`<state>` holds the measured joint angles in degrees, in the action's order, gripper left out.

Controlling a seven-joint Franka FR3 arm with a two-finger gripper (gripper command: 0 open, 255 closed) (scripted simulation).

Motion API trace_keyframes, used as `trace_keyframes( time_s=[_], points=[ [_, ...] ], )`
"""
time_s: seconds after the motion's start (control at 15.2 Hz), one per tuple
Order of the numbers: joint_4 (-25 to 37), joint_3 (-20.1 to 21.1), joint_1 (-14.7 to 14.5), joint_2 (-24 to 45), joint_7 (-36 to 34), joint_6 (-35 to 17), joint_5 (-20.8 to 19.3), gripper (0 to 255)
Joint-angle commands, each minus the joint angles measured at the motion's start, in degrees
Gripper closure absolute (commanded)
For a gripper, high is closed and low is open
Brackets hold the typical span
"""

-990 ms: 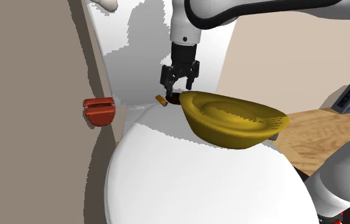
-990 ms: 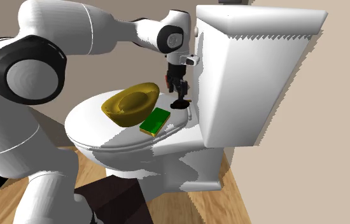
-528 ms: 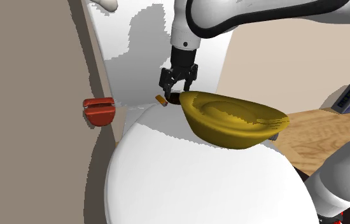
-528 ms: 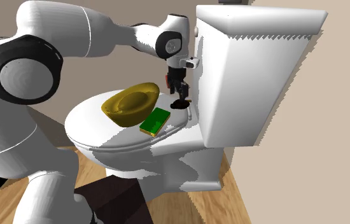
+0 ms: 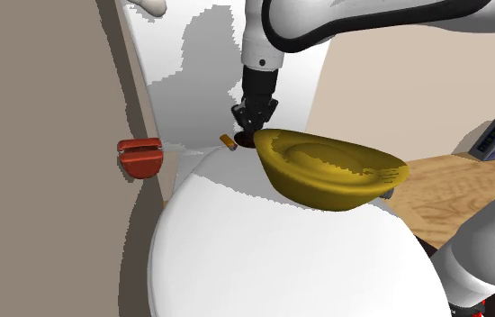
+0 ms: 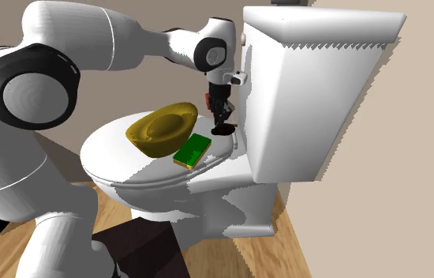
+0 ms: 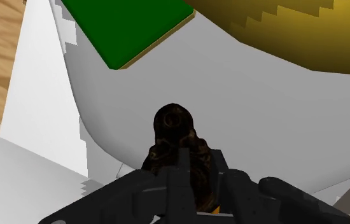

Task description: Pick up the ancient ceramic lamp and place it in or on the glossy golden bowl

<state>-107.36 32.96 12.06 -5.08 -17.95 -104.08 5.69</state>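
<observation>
Dark brown, the lamp (image 7: 174, 125) sits clamped between the jaws of the gripper (image 7: 189, 173); lifting straight up should clear the golden bowl (image 5: 328, 171).

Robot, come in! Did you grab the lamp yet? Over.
Gripper shut on dark brown lamp. Lamp on toilet lid, beside golden bowl. Green box nearby, not blocking.

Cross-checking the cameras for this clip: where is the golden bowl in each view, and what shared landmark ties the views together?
Shoulder view: golden bowl right of centre, on the white toilet lid.
Second exterior view: bowl left of centre, beside a green block.
Wrist view: bowl beyond the dark lamp, next to the green block.
Shared landmark: the dark lamp, close by the bowl's rim.
</observation>
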Motion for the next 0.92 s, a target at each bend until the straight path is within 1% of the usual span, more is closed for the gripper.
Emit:
trace_keyframes(
  time_s=[0.0,0.07,0.26,0.33,0.4,0.46,0.59,0.66,0.86],
  points=[
    [0.16,-0.89,0.80,4.19,0.30,-1.81,-0.45,255],
    [0.62,-1.51,1.20,3.40,1.34,-0.61,-0.05,255],
    [-0.83,-1.36,0.86,1.52,1.12,-0.49,1.00,255],
    [-2.19,-1.45,0.84,0.63,1.41,-1.07,1.48,255],
    [-1.30,-0.39,0.00,-0.67,1.37,-1.25,1.45,255],
    [-1.31,-0.39,0.00,-0.67,1.37,-1.25,1.45,0],
    [-8.33,-2.00,-0.41,-9.32,10.86,-5.53,2.51,0],
    [-9.25,-2.44,-0.72,-10.41,12.07,-6.12,2.61,0],
    [-11.07,-2.21,-0.87,-9.86,11.91,-8.44,2.45,0]
  ],
)
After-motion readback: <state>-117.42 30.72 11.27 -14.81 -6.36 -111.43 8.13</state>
